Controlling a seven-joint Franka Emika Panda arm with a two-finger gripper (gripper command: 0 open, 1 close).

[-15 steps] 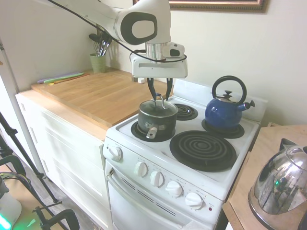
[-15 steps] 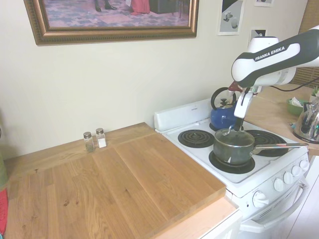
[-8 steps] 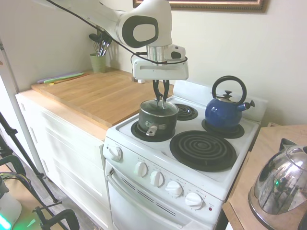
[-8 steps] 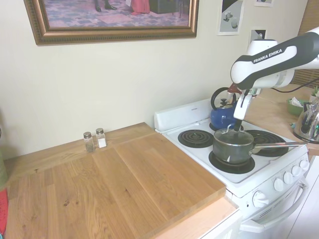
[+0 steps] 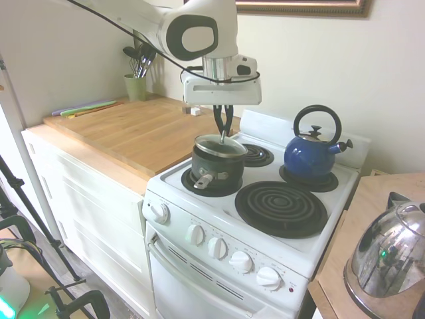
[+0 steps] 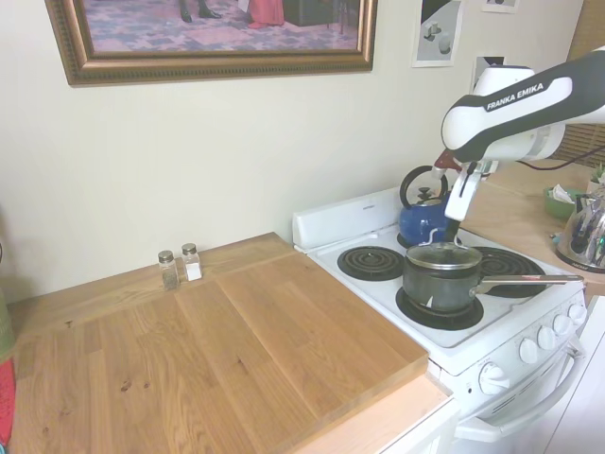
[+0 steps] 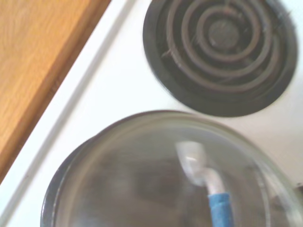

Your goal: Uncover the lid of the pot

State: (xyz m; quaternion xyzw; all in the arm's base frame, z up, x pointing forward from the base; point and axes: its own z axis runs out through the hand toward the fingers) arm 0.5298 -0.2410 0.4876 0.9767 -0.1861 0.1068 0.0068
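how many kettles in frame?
2. A blue kettle sits on the back burner of the stove, behind the big front coil. A shiny steel kettle stands on the wooden counter beside the stove, cut off by the first exterior view's edge.

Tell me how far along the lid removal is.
Done: the gripper is shut on the lid by its loop handle. In hand: the lid looks raised just off the pot and tilted, not yet clear of the rim. Left: lifting it away and setting it down.
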